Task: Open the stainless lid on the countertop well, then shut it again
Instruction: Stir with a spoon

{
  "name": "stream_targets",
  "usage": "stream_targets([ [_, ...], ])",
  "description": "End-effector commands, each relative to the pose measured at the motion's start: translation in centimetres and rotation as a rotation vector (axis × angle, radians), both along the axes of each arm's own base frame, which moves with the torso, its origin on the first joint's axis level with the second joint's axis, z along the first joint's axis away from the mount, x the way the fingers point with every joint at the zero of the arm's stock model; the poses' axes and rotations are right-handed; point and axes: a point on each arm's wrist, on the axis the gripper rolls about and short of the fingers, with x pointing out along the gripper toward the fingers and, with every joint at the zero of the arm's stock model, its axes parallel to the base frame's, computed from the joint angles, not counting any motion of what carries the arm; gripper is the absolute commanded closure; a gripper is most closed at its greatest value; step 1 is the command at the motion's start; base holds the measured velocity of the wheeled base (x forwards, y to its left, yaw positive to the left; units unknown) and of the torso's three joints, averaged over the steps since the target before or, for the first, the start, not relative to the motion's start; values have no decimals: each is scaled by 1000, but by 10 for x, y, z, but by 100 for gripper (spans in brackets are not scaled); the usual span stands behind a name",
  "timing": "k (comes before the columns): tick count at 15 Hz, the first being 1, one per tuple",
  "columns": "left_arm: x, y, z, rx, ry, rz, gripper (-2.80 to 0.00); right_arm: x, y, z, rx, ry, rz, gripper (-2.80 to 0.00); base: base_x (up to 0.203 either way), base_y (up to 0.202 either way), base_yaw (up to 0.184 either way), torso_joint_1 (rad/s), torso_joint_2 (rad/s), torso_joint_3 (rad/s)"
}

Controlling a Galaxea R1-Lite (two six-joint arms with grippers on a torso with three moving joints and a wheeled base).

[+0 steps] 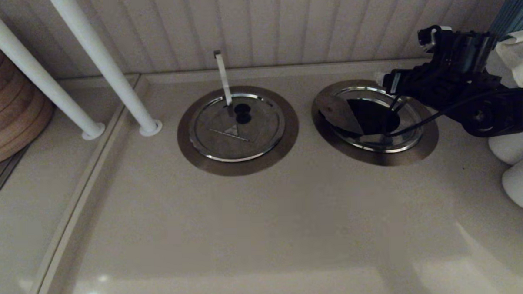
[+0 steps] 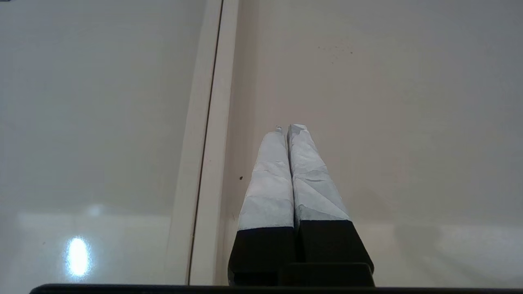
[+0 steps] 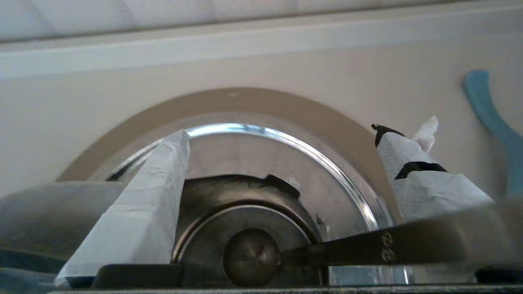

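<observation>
**Right claw over the half-open well**

The right gripper (image 3: 282,171) hangs low over the countertop well (image 1: 422,148) on the right, its taped fingers (image 3: 139,212) spread wide apart and holding nothing. Between them sits the black knob (image 3: 250,257) of the stainless lid (image 1: 339,114), with the flat metal strip (image 3: 408,245) running off from it. The lid stands tilted inside its collar, its left edge raised, and the dark hollow of the well shows beside it. To the left, well apart, the twin lid (image 1: 237,130) lies flat and closed under its upright strip (image 1: 222,76). The left gripper (image 2: 291,134) rests above bare counter (image 2: 408,122), fingers pressed together.
</observation>
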Motion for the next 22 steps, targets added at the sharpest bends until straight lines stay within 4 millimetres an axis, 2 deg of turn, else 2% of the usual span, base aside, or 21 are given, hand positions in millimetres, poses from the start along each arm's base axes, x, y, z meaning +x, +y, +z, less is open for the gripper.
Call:
stream_targets([
  [1,0,0,0,-1,-1,1,0,-4,0,1,-4,2,-5,-280,0,0,0,0,0,0],
  [4,0,0,0,-1,-1,0,0,-34,4,20,1,-26,2,-280,0,0,0,0,0,0],
  [6,0,0,0,-1,-1,-1,0,-53,11,20,3,-14,25,-280,0,0,0,0,0,0],
  [11,0,0,0,-1,-1,-2,0,-56,19,19,-42,-3,-38,-280,0,0,0,0,0,0],
  [15,0,0,0,-1,-1,-1,0,-34,13,1,-48,30,-59,-280,0,0,0,0,0,0],
  [18,0,0,0,-1,-1,-1,0,-1,4,-17,-47,17,-85,-280,0,0,0,0,0,0],
  [20,0,0,0,-1,-1,-2,0,26,-4,-19,-41,-24,-101,-280,0,0,0,0,0,0],
  [22,0,0,0,-1,-1,-1,0,44,-6,-16,-35,-71,-105,-280,0,0,0,0,0,0],
])
